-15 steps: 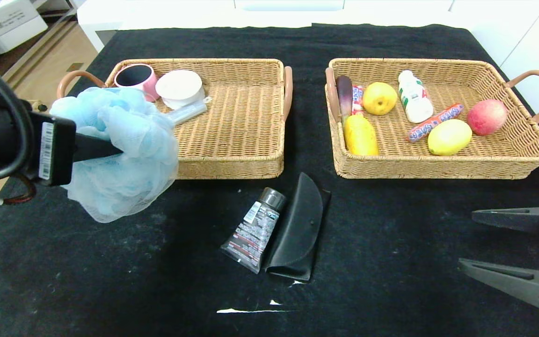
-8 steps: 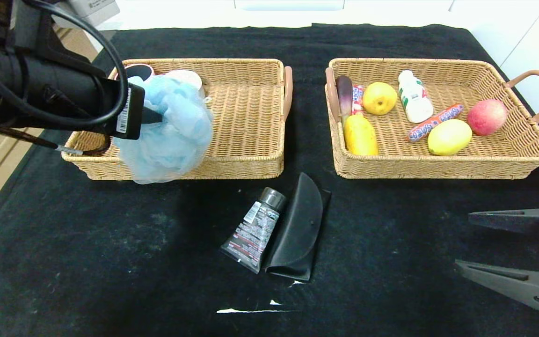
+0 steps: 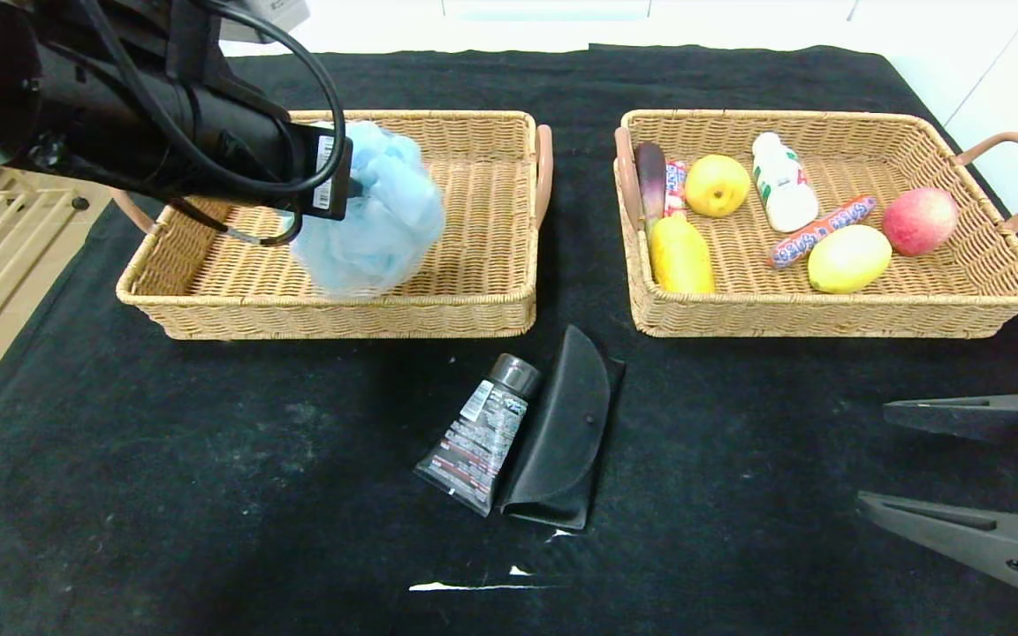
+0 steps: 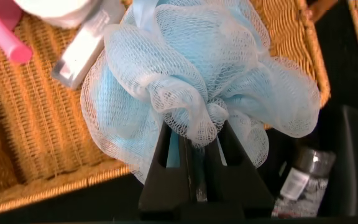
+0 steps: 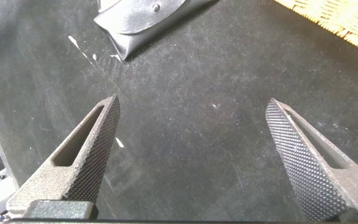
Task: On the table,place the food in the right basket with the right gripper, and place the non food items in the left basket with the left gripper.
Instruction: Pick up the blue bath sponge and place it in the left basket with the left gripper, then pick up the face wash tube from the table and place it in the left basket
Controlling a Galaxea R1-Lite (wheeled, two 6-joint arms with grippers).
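left pincer [image 4: 194,158] clamped on bath sponge [image 3: 381,216] above left basket [image 3: 474,305] | right pincer [image 3: 960,481] apart, idle right of tube [image 3: 478,437] | risk: mesh snags jaws on release

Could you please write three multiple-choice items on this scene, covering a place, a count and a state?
1. Where is the blue bath pouf?
A. on the cloth beside the tube
B. over the left basket, held by the left gripper
C. in the right basket

2. How many items lie on the black cloth between the baskets and the robot?
A. two
B. four
C. none

3. How do the right gripper's jaws stand?
A. shut on an apple
B. shut, holding nothing
C. open, holding nothing

Answers: 1 B, the jaws pinch its mesh above the wicker; 2 A, only the tube and the black case; 3 C, a wide gap shows over bare cloth.
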